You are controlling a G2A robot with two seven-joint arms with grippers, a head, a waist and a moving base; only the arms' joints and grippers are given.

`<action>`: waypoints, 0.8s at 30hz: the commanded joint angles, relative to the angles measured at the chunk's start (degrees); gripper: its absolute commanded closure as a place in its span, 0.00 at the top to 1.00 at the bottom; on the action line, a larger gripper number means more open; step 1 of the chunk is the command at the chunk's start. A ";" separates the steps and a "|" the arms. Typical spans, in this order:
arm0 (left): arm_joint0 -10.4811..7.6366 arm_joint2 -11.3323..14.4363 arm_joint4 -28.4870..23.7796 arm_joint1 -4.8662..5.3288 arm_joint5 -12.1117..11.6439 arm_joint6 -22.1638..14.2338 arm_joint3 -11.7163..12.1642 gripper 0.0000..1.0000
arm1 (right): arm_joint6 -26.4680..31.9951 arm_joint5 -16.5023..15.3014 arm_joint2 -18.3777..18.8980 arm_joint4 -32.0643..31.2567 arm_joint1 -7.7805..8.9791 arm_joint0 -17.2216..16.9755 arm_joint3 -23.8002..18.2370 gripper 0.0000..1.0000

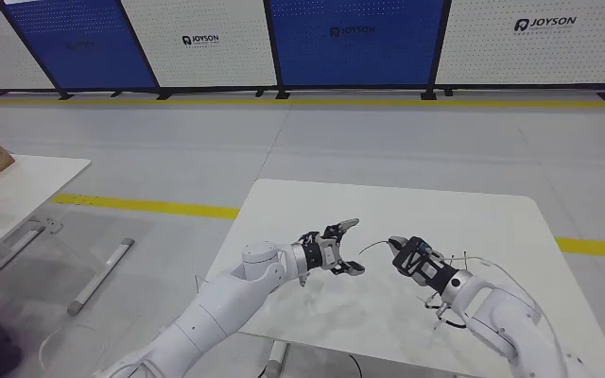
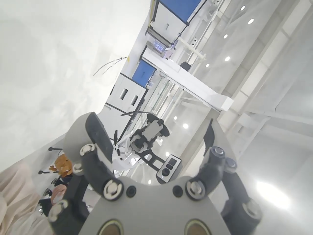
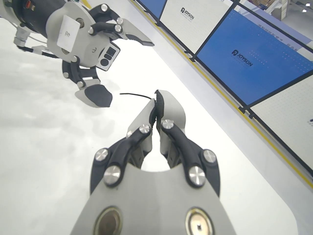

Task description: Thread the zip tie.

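A thin black zip tie (image 3: pixel 135 95) is pinched at one end by my right gripper (image 3: pixel 155 99), which is shut on it. The free end sticks out toward my left gripper (image 3: pixel 122 69). That gripper hangs open with its fingers spread wide, just short of the tie's tip and level with it. From above, the zip tie (image 1: pixel 375 245) spans the small gap between the left gripper (image 1: pixel 356 248) and the right gripper (image 1: pixel 397 248), above the white table (image 1: pixel 378 203). In the left wrist view, the open left gripper (image 2: pixel 151 121) frames the right gripper (image 2: pixel 149 119) and the zip tie (image 2: pixel 132 112).
A few thin loose ties (image 2: pixel 108 65) lie on the table beyond the right gripper. The table's near edge runs close under both forearms. Blue and white panels (image 1: pixel 354 38) stand far behind on the floor.
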 commanded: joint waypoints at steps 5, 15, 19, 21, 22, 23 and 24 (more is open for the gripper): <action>-1.69 2.10 -5.81 0.38 0.01 -0.75 1.24 1.00 | -3.87 0.00 -2.30 -4.69 0.79 0.45 -0.63 0.00; -1.25 2.87 -5.80 0.46 0.01 -0.76 1.11 1.00 | -3.87 0.00 -2.30 -4.69 0.79 0.45 -0.63 0.00; -1.87 4.41 -5.38 1.02 0.01 -3.63 1.19 1.00 | -3.87 0.00 -2.30 -4.69 0.79 0.45 -0.63 0.00; -2.10 5.03 -6.53 1.42 0.01 -5.63 1.45 1.00 | -3.87 0.00 -2.30 -4.69 0.79 0.45 -0.63 0.00; -2.22 5.25 -7.17 1.59 0.01 -6.15 1.51 0.91 | -3.87 0.00 -2.30 -4.69 0.79 0.45 -0.63 0.00; -2.32 5.43 -7.96 1.74 0.01 -6.50 1.58 0.69 | -3.87 0.00 -2.30 -4.69 0.79 0.45 -0.63 0.00; -2.50 5.60 -9.25 1.94 0.01 -6.74 1.73 0.49 | -3.87 0.00 -2.30 -4.69 0.79 0.45 -0.63 0.00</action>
